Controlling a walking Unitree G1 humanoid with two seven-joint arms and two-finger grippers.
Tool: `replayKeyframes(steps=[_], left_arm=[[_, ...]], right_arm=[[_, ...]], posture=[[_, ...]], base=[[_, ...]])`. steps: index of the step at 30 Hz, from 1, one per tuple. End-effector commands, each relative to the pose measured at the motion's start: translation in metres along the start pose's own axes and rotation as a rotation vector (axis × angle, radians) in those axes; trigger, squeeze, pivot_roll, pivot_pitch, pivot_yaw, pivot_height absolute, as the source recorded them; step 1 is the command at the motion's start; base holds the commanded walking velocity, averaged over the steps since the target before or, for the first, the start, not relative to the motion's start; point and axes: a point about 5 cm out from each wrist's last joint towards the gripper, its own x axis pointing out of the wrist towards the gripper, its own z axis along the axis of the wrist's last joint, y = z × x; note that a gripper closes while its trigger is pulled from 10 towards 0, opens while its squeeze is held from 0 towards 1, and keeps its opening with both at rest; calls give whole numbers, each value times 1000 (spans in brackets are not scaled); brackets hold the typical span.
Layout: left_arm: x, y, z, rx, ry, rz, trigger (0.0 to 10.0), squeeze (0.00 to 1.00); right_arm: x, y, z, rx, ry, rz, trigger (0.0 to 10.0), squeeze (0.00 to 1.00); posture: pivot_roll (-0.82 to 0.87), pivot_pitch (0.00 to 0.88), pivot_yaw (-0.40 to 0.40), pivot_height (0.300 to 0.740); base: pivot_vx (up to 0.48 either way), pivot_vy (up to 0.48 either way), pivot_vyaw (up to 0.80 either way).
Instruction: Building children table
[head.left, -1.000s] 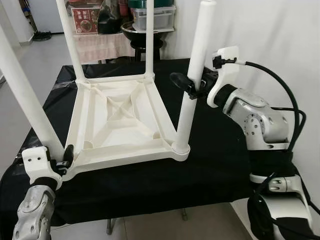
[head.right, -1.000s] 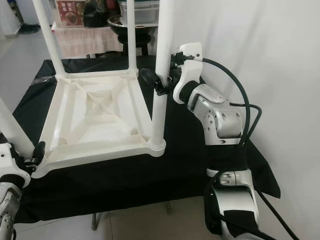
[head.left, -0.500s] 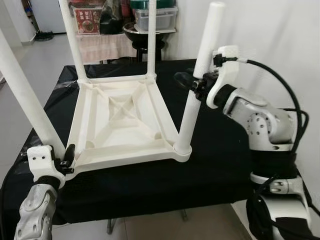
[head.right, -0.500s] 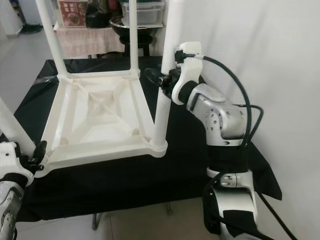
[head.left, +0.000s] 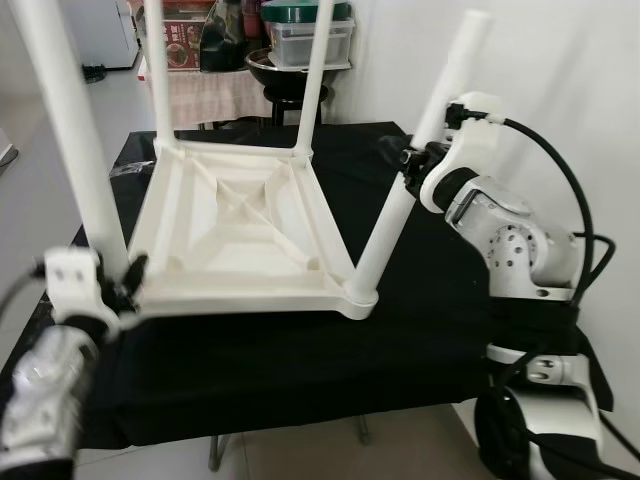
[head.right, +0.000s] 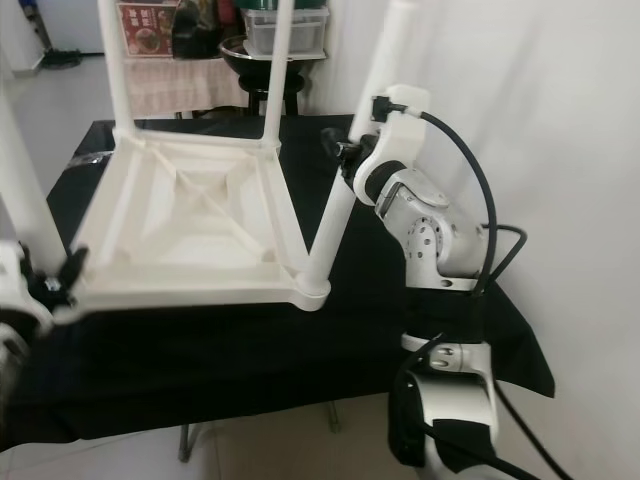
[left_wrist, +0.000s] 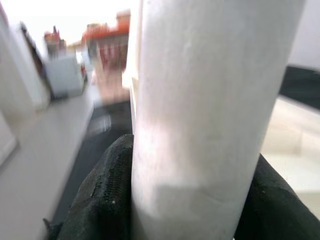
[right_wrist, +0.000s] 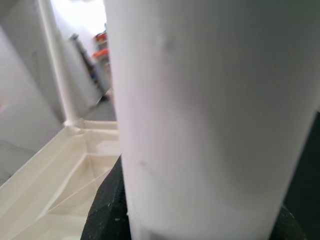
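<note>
A white plastic children's table (head.left: 240, 225) is upside down on the black-covered table (head.left: 300, 370), its four legs pointing up. My left gripper (head.left: 125, 280) is shut on the near-left leg (head.left: 75, 140) close to its base; black fingers (left_wrist: 107, 195) hug the white tube (left_wrist: 210, 115) in the left wrist view. My right gripper (head.left: 410, 160) is shut on the near-right leg (head.left: 400, 215) about halfway up, and that leg leans to the right. In the right wrist view the leg (right_wrist: 210, 115) sits against a black finger (right_wrist: 107, 210). The two far legs (head.left: 318, 70) stand behind.
A white wall (head.left: 560, 80) runs close along the right side, behind my right arm. Behind the table stand a black stool with a bowl (head.left: 280, 75) and a shelf with storage boxes (head.left: 300, 30). Pale floor lies to the left and in front.
The near-left corner has risen in my left gripper. Both near legs have swung their tops to the right, so the right leg now leans. Both grips have held.
</note>
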Motion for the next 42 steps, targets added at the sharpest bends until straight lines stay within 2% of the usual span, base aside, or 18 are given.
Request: replayKeyframes(steps=[1,2,3,5,6,7,8,10,11,12,15,23,24,26,27,30,31,42], left_arm=[[8,16,93,-69,-378,3,0,0],[11,18,114,-53,-431,-21,549,0],[11,18,114,-53,-431,-21,549,0],[19,18,179,-13,-585,-118,1020,0],[19,18,179,-13,-585,-118,1020,0],[23,13,216,0,-666,-191,2196,0],[23,13,216,0,-666,-191,2196,0],[23,0,265,17,-769,-308,2627,0],[23,0,265,17,-769,-308,2627,0],[23,-8,281,15,-798,-372,10000,1000],[25,-34,308,22,-824,-534,10000,1000],[33,-67,312,-29,-730,-733,10000,1000],[34,-68,310,-36,-716,-744,10000,282],[34,-69,306,-50,-698,-755,10000,282],[36,-70,300,-59,-677,-758,10000,0],[38,-72,286,-86,-632,-769,10000,0],[38,-73,279,-100,-615,-773,10000,0],[35,-79,262,-145,-552,-809,10000,0]], right_arm=[[0,-35,-50,72,179,-212,0,0],[0,-36,-58,102,194,-233,0,0],[0,-36,-58,102,194,-233,0,0],[5,-37,-87,230,261,-293,0,0],[5,-37,-87,230,261,-293,0,0],[8,-31,-104,315,302,-321,0,0],[8,-31,-104,315,302,-321,0,0],[15,-13,-127,418,357,-335,0,0],[15,-13,-127,418,357,-335,0,0],[18,-2,-136,454,376,-328,0,0],[21,25,-163,531,436,-356,0,0],[15,34,-190,584,501,-442,0,0],[14,34,-192,586,506,-455,0,0],[13,34,-195,590,511,-467,0,0],[11,33,-198,579,520,-483,0,0],[8,31,-205,546,529,-510,0,0],[8,30,-204,539,516,-514,10000,1000],[19,-1,-170,611,337,-640,10000,1000]], posture=[[39,0,-23,740],[39,0,-23,740],[39,0,-23,740],[74,0,-3,740],[74,0,-3,740],[92,0,8,740],[92,0,8,740],[100,0,18,740],[100,0,18,740],[112,0,41,740],[136,0,52,740],[150,14,66,740],[150,21,65,740],[150,21,65,740],[141,29,65,740],[131,33,60,740],[127,36,59,740],[128,36,42,740]], base=[[0,0,0],[0,0,0],[0,0,0],[0,0,0],[0,0,0],[0,0,0],[0,0,0],[0,0,0],[0,0,0],[0,0,0],[0,0,0],[0,0,0],[0,0,0],[0,0,0],[0,0,0],[0,0,0],[0,0,0],[0,0,0]])
